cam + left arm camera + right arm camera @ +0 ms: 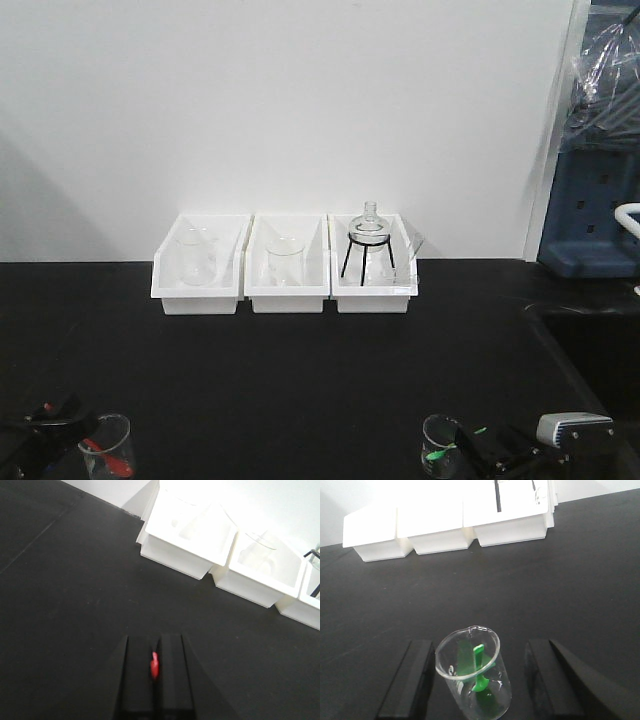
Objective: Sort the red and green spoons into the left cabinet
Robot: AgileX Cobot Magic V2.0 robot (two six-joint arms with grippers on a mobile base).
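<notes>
The red spoon (154, 665) shows as a small red piece pinched between the fingers of my left gripper (156, 639), which is shut on it. In the front view that gripper (70, 412) is at the bottom left, beside a small glass beaker (106, 445) with the red spoon (108, 458) showing in it. The green spoon (479, 672) stands in another glass beaker (472, 672). My right gripper (480, 645) is open, with this beaker between its fingers but touching neither. In the front view the right gripper (475, 450) is at the bottom right by that beaker (438, 447). The left cabinet is the left white bin at the back.
Three white bins (200, 295) stand side by side at the back of the black table (300, 380), holding glass beakers. The right bin holds a flask on a black tripod (368, 245). A blue unit under plastic film (595, 200) stands at the far right.
</notes>
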